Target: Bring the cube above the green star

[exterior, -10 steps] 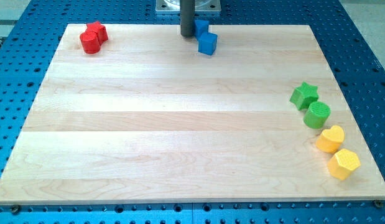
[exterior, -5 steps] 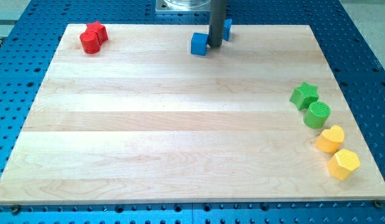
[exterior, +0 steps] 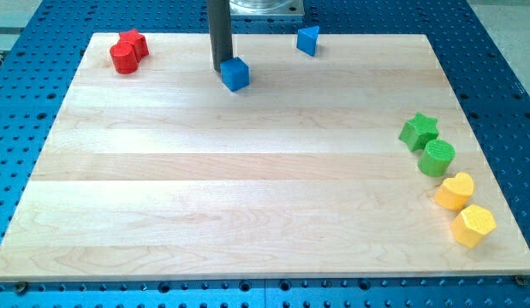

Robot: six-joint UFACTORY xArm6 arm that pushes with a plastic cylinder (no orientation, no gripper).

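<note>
My tip (exterior: 222,69) touches the blue cube (exterior: 235,74) at its left, far from the green star (exterior: 418,131)

Red blocks (exterior: 128,51), blue triangle (exterior: 308,39), green cylinder (exterior: 437,158), two yellow blocks (exterior: 464,208)

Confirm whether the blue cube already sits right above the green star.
No: the blue cube lies near the board's top centre beside my tip, far to the view's left of the green star.

The rod (exterior: 220,34) runs off the view's top, and the red blocks' (exterior: 128,51) shapes stay unclear.
</note>
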